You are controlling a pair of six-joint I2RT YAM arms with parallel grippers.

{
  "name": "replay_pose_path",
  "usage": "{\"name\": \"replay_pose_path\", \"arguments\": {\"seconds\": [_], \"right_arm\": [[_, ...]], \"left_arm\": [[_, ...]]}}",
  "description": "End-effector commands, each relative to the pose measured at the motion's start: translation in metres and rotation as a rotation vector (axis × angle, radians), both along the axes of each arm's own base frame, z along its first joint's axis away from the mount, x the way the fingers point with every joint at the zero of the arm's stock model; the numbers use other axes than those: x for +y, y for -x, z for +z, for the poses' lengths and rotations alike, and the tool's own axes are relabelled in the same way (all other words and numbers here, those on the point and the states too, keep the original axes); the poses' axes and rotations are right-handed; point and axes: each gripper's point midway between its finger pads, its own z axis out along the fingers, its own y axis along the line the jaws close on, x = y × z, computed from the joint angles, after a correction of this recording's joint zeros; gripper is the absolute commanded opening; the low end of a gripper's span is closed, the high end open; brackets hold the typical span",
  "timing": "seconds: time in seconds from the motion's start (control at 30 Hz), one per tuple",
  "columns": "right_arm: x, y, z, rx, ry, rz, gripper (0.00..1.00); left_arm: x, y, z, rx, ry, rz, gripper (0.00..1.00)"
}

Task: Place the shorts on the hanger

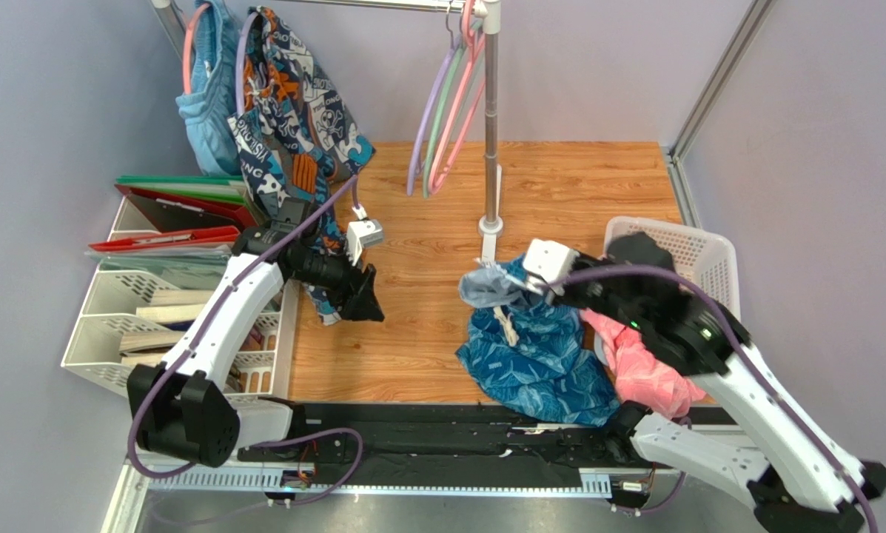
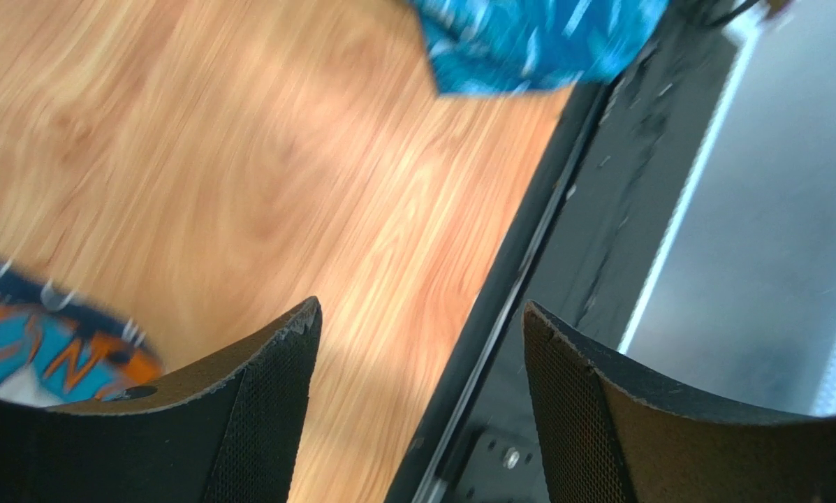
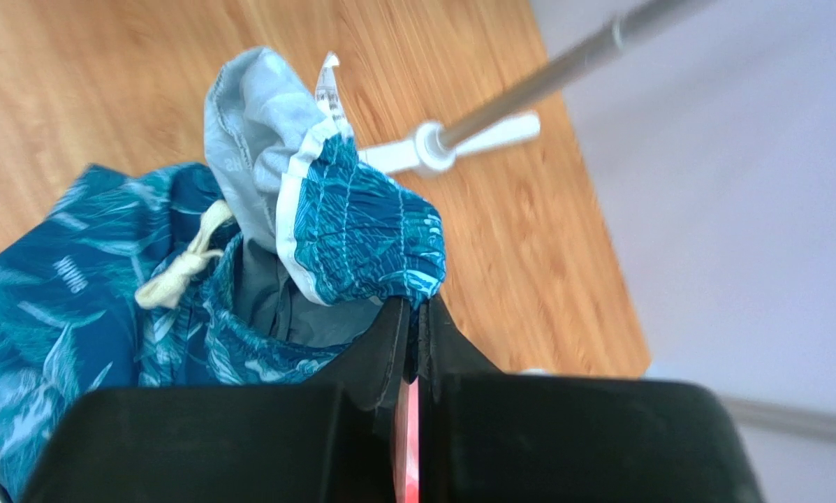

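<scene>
Pinching waistband of shorts (image 3: 359, 225) tight in right gripper (image 3: 416, 320), above heap on table (image 1: 414, 333). Holding left gripper (image 2: 422, 320) apart, empty, over wood. Not yet on hanger (image 1: 419, 144), hung on rack (image 1: 488, 133).

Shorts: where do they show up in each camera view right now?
Top external: the shorts heaped centre-right.
Left wrist: shorts at the top edge.
Right wrist: shorts left and centre, waistband in the right gripper.
Shared landmark: the wooden tabletop.
</scene>
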Motion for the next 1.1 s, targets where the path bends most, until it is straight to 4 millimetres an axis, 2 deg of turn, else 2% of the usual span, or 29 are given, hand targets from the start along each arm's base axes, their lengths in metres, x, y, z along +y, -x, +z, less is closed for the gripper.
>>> {"name": "replay_pose_path", "arguments": {"seconds": [0.0,0.03,0.07,0.13,0.17,0.23,0.27,0.33,0.37,0.43,0.53,0.57,0.67,0.7,0.8,0.9,1.07], "right_arm": [[0.010,0.069,0.030,-0.192,-0.065,0.409,0.00],[0.016,0.090,0.032,-0.209,-0.077,0.530,0.00],[0.012,0.103,0.027,-0.225,-0.036,0.600,0.00],[0.004,0.127,0.030,-0.256,-0.034,0.678,0.00],[-0.005,0.136,0.017,-0.239,0.021,0.712,0.00],[-0.021,0.149,0.000,-0.234,0.077,0.729,0.00],[-0.030,0.157,-0.014,-0.228,0.134,0.759,0.00],[-0.044,0.169,-0.023,-0.288,0.157,0.771,0.00],[-0.047,0.171,-0.036,-0.285,0.179,0.782,0.00],[-0.055,0.175,-0.037,-0.385,0.200,0.788,0.00],[-0.059,0.173,-0.042,-0.427,0.221,0.777,0.00],[-0.060,0.174,-0.041,-0.434,0.218,0.773,0.00],[-0.063,0.176,-0.039,-0.432,0.218,0.769,0.00],[-0.063,0.176,-0.038,-0.438,0.217,0.763,0.00],[-0.064,0.175,-0.037,-0.440,0.216,0.753,0.00],[-0.064,0.176,-0.038,-0.432,0.215,0.756,0.00],[-0.061,0.172,-0.035,-0.432,0.196,0.741,0.00]], "left_arm": [[-0.040,-0.019,0.027,0.011,0.272,-0.034,0.75],[-0.043,-0.023,0.029,0.019,0.294,-0.026,0.76],[-0.047,-0.024,0.028,0.076,0.318,0.001,0.76],[-0.051,-0.034,0.028,0.050,0.347,0.004,0.77],[-0.053,-0.032,0.020,0.074,0.342,0.019,0.78],[-0.057,-0.039,0.013,0.022,0.323,0.026,0.79],[-0.061,-0.041,0.001,0.001,0.266,0.045,0.80],[-0.069,-0.050,-0.002,-0.030,0.251,0.066,0.80],[-0.076,-0.051,-0.008,-0.016,0.246,0.063,0.80],[-0.088,-0.055,-0.008,0.002,0.265,0.077,0.80],[-0.115,-0.045,-0.024,0.074,0.253,0.017,0.79],[-0.125,-0.035,-0.029,0.087,0.238,-0.015,0.79],[-0.143,-0.027,-0.039,0.097,0.215,-0.043,0.79],[-0.155,-0.019,-0.038,0.083,0.214,-0.083,0.79],[-0.170,-0.019,-0.041,0.053,0.194,-0.092,0.79],[-0.183,-0.023,-0.033,0.001,0.196,-0.098,0.77],[-0.199,-0.018,-0.039,-0.002,0.171,-0.121,0.73]]}}
